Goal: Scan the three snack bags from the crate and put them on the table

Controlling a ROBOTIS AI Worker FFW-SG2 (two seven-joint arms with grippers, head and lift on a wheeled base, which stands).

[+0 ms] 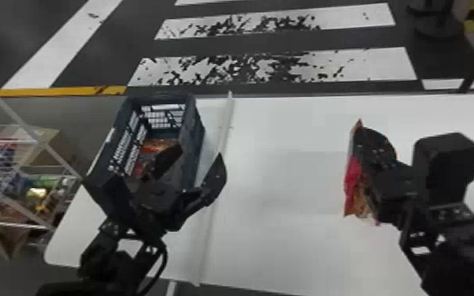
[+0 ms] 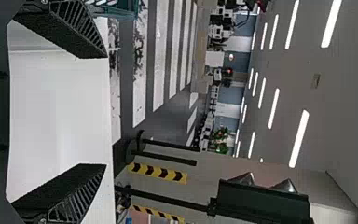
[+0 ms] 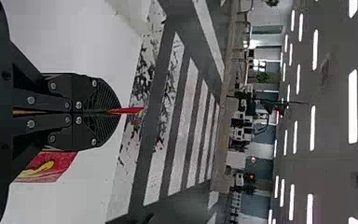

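Bag (image 1: pixel 352 177) (red) in right gripper (image 1: pixel 366 142)

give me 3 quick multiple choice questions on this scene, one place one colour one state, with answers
1. Where on the white table is the crate?
a) At the robot's right end
b) Toward the robot's left
c) At the centre of the near edge

2. What is the main colour of the snack bag in the right gripper?
a) Green
b) Blue
c) Red

3. How is the left gripper?
a) Open, nothing between its fingers
b) Shut on a snack bag
c) Shut and empty

Answers:
1: b, the head view has it on the left part of the tabletop.
2: c, red shows beside the fingers in both the head and right wrist views.
3: a, the left wrist view shows a wide gap between the fingers.
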